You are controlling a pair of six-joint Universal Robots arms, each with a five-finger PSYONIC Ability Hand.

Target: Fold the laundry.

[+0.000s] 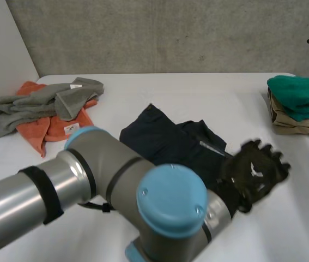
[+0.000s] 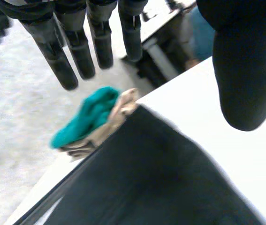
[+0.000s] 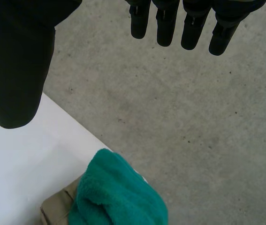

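**Asker:** Where is the laundry on the table?

**Describer:** A dark navy garment [image 1: 170,142] lies rumpled in the middle of the white table [image 1: 198,93]. At the far left, a grey towel [image 1: 40,101] lies over an orange cloth [image 1: 50,128]. At the far right edge, a teal towel [image 1: 298,95] sits on top of a folded tan cloth [image 1: 296,124].

**Asker:** And where are the robot's hands?

**Describer:** The left arm [image 1: 89,180] reaches across the near side of the table. The left hand [image 1: 255,172] is at the right edge of the navy garment. Its fingers [image 2: 76,51] are straight and held apart from the thumb, gripping nothing. The palm does not touch the fabric. The right hand [image 3: 15,70] hangs above the far right end of the table, close to the teal towel. Its fingers are also straight, spread from the thumb, and hold nothing.
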